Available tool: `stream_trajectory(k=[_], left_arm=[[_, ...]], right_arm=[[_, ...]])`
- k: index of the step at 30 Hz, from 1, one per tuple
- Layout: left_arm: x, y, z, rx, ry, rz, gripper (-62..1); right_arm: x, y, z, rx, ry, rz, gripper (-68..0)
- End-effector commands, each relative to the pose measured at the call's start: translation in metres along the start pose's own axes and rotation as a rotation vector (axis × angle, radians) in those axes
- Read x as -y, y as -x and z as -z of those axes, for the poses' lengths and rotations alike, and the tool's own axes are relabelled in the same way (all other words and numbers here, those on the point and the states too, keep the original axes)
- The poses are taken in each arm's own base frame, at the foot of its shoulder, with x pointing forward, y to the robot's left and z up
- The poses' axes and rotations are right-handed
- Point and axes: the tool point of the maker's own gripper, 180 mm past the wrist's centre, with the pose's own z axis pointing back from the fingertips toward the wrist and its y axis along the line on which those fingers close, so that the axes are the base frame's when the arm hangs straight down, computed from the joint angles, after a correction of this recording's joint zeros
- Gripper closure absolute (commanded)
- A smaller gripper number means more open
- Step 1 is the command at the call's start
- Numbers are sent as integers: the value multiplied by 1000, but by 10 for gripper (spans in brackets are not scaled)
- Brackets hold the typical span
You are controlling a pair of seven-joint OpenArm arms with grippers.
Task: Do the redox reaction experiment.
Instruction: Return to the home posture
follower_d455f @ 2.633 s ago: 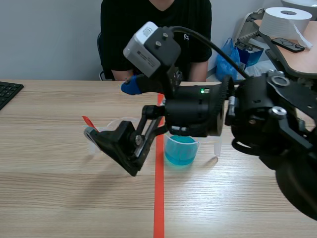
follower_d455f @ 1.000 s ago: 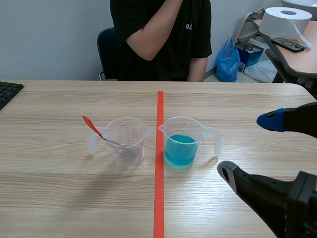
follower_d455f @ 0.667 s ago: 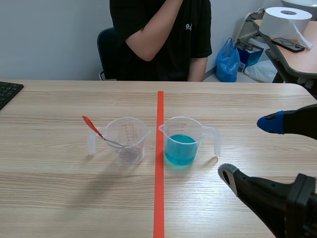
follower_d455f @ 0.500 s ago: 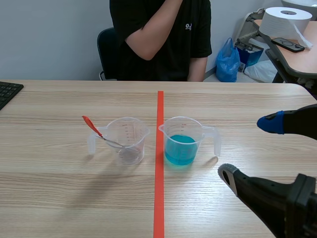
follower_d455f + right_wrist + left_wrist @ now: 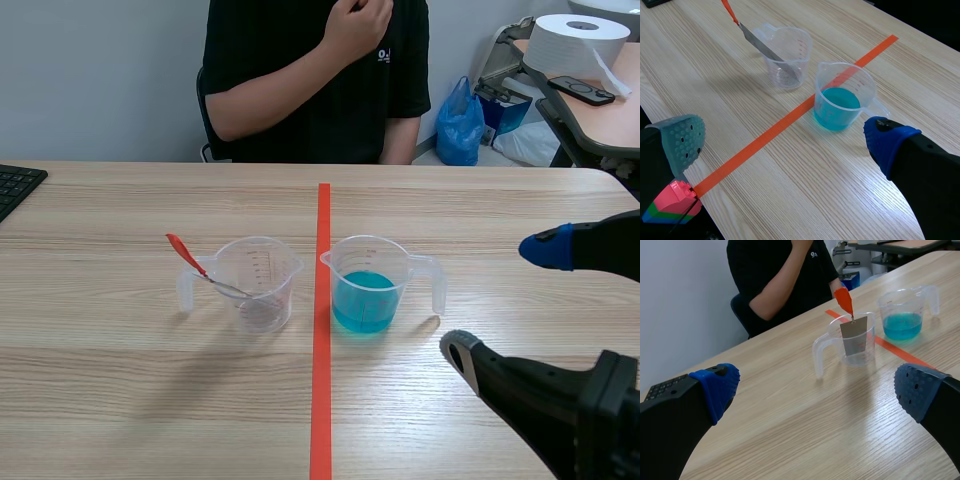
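1. Blue-liquid cup (image 5: 368, 285) stands on the tabletop (image 5: 120, 380), at 3 o'clock of the clear cup (image 5: 258, 283) that holds a leaning metal strip (image 5: 222, 284). In the scene view the right tool (image 5: 503, 298) hangs open and empty at 4 o'clock of the blue-liquid cup. A hasty approach could clip the handle (image 5: 437, 285) and spill the liquid.
2. Only the left wrist view shows the left tool (image 5: 815, 390), open and empty, with the clear cup at its 12 o'clock. The loose strip could topple that light cup.
3. Only the right wrist view shows a coloured block (image 5: 670, 207) beside the right tool's finger (image 5: 682, 142).
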Motion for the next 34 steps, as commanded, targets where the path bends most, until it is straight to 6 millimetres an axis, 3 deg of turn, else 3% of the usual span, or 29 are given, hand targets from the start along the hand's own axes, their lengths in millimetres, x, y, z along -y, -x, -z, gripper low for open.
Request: stream_trajectory(k=[1,11,18,34], left_arm=[[-1,-6,0,17,-9,-10,-623],[2,-14,4,18,4,-8,-623],[2,-4,14,-78,13,4,-623],[2,-4,14,-77,13,5,-623]], right_arm=[[2,-10,0,33,5,-13,-679],[2,-10,0,32,5,-14,-679],[2,-10,0,32,5,-14,-679],[2,-9,0,28,5,-20,-679]])
